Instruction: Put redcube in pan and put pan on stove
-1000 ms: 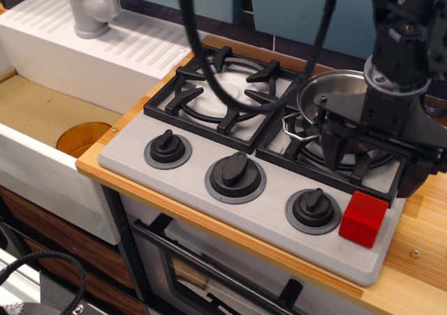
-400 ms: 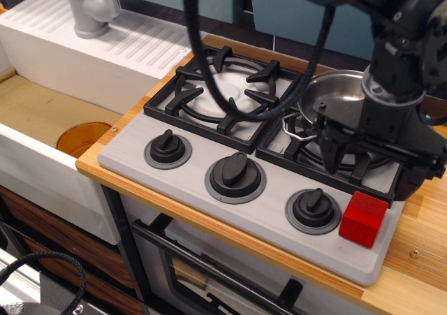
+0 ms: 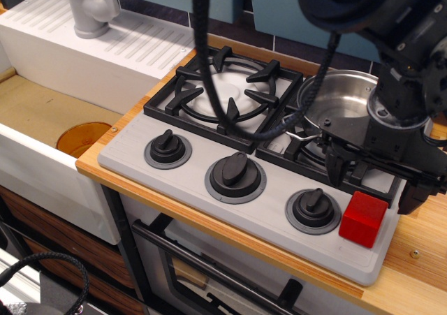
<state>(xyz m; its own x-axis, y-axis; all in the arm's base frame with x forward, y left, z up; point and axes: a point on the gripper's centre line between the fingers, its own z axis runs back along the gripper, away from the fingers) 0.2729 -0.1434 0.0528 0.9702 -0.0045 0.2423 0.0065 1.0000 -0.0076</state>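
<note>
The redcube (image 3: 363, 218) sits on the front right corner of the light grey stove (image 3: 181, 179), right of the third knob. The shiny steel pan (image 3: 339, 96) rests on the right burner grate, partly hidden behind my arm. My gripper (image 3: 374, 184) hangs just above and behind the cube, open and empty. Its two black fingers (image 3: 337, 172) are spread wider than the cube, one on each side. A black cable droops over the left burner.
Three black knobs (image 3: 236, 176) line the stove front. A white sink unit (image 3: 42, 158) with a grey tap (image 3: 89, 8) stands to the left, an orange drain in its basin. A wooden counter (image 3: 419, 238) borders the stove on the right.
My gripper has come down a little, still just above and behind the red cube. The cube and the pan have not moved.
</note>
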